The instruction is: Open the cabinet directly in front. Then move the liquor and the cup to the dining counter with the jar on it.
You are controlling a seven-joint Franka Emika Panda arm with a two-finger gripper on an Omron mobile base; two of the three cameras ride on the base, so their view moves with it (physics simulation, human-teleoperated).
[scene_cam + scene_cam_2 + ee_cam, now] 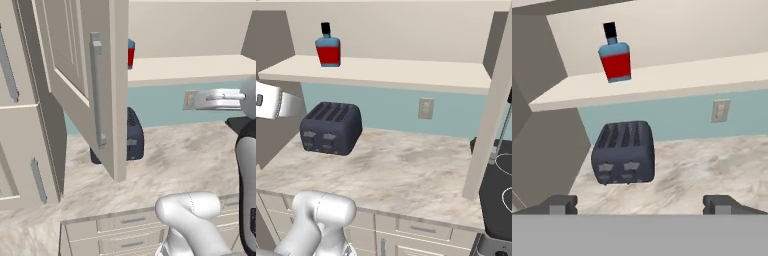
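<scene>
Nearest the hand camera, the gripper (640,204) shows two dark fingertips (562,204) standing wide apart with nothing between them, so the fingers are released and empty. Past them, on the marbled worktop (406,175), sits one dark four-slot toaster (623,152), and behind it, on the pale blue wall, one outlet plate (720,110).

Above the worktop the cabinet (80,75) stands open: its left door is swung out toward the robot, one long silver bar handle (96,90) showing on it, and the right door's edge shows at the right of the right base view. I judge the first step done.

On the cabinet's bottom shelf (406,72) stands one bottle of liquor (615,56), upright, near the shelf's left end, well above and just behind the toaster; it is untouched. I count no cup on the stretch of shelf that can be seen, and the open left door may hide it.

Left to do, as I judge it: take the liquor and the cup and carry both to the dining counter with the jar.
</scene>
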